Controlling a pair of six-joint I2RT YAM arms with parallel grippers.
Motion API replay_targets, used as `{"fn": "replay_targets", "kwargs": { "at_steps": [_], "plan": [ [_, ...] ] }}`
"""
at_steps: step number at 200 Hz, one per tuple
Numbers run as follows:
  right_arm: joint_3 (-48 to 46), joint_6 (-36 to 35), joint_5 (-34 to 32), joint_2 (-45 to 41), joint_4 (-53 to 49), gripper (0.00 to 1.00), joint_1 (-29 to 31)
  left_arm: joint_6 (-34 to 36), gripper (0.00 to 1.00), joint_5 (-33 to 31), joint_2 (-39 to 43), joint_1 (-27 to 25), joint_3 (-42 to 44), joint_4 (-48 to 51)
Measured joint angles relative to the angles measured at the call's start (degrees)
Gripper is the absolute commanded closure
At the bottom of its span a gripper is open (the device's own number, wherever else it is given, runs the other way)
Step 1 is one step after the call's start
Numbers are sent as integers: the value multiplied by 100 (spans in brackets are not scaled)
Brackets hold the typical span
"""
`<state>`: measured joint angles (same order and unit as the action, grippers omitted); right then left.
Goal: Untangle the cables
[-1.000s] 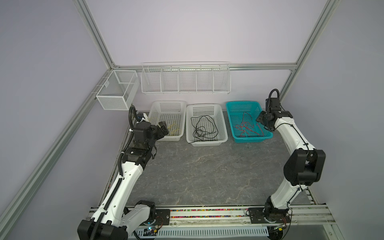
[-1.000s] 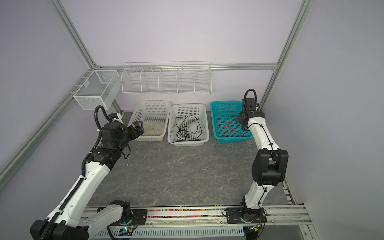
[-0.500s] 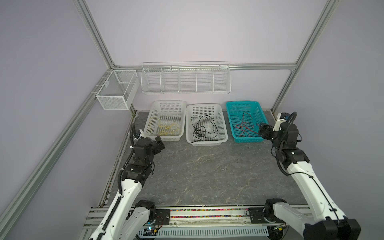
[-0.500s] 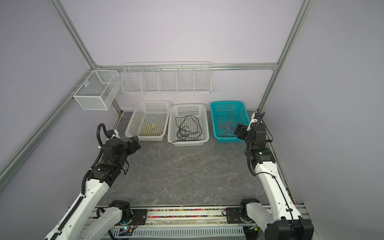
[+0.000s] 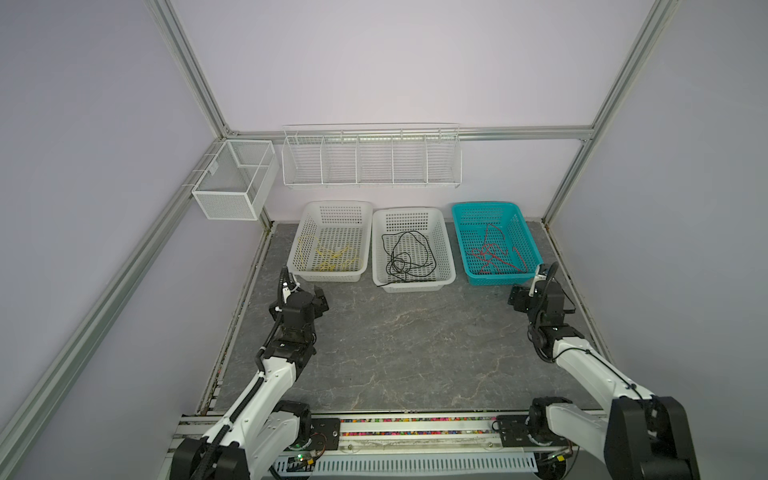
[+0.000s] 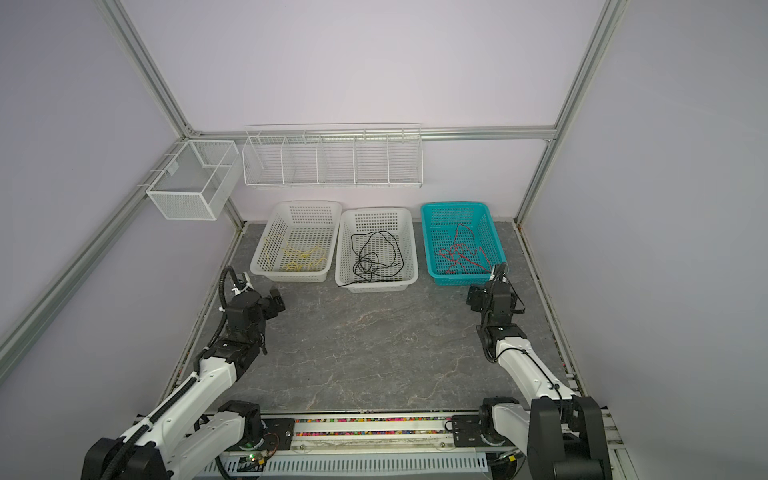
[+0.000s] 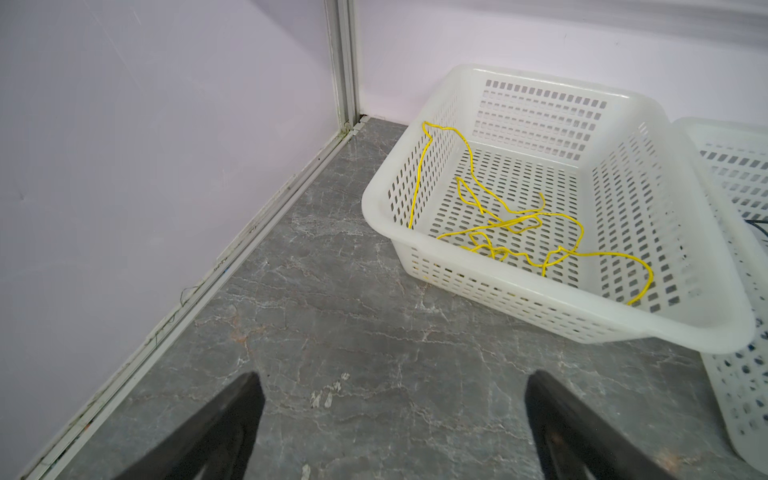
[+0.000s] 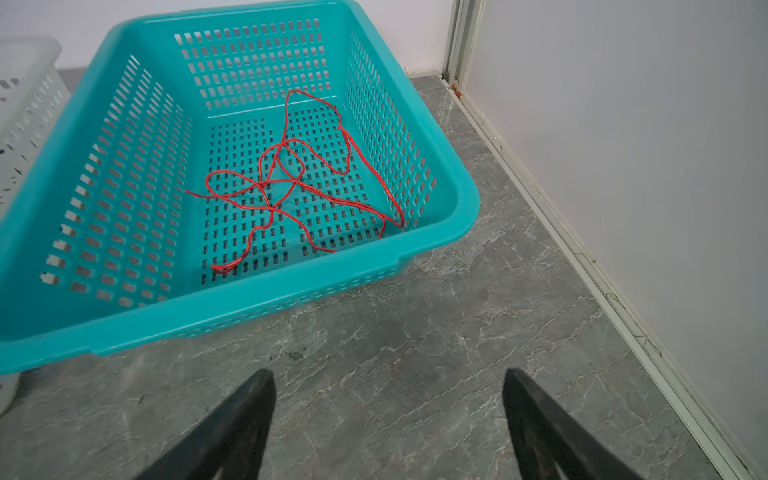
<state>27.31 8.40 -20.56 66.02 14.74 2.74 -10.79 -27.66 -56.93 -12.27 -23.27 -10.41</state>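
Now both grippers are wide open and hold nothing. The left gripper (image 7: 395, 378) has its two black fingers far apart, with only bare grey table (image 7: 332, 311) showing between them. The right gripper (image 8: 387, 374) is the same: fingers spread, nothing in them.

A second ago the right arm was stretched out over the teal basket (image 8: 465, 199), and the left arm was up close to the left white basket (image 7: 376, 199). Since then both arms have pulled back toward the near side of the table. Each gripper now sits a little way in front of its basket and does not touch it.

Farther out are the cables. The yellow cable (image 7: 505, 226) lies in loose loops in the left white basket. The black cable (image 5: 395, 266) lies in the middle white basket (image 5: 415, 286), and one thin end seems to poke out at the front. The red cable (image 8: 270, 180) lies in the teal basket, and it crosses over itself in a few spots.

So each color is alone in its own basket, and no cable touches another. With both arms backing off empty, the job looks done or very close to done. If anything is left, it may be the red cable's crossings, but I cannot tell if those are real knots.
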Motion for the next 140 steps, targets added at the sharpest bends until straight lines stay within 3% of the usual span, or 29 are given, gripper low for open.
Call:
{"fn": "replay_targets", "kwargs": {
  "at_steps": [69, 140],
  "plan": [
    [-358, -341, -39, 1196, 1620, 12, -50, 382, 1, -13, -1390, 452, 293, -1910],
    [-529, -699, 535, 2129, 3086, 12, -175, 752, 2, 769, -3032, 706, 166, -3298]
  ]
}}
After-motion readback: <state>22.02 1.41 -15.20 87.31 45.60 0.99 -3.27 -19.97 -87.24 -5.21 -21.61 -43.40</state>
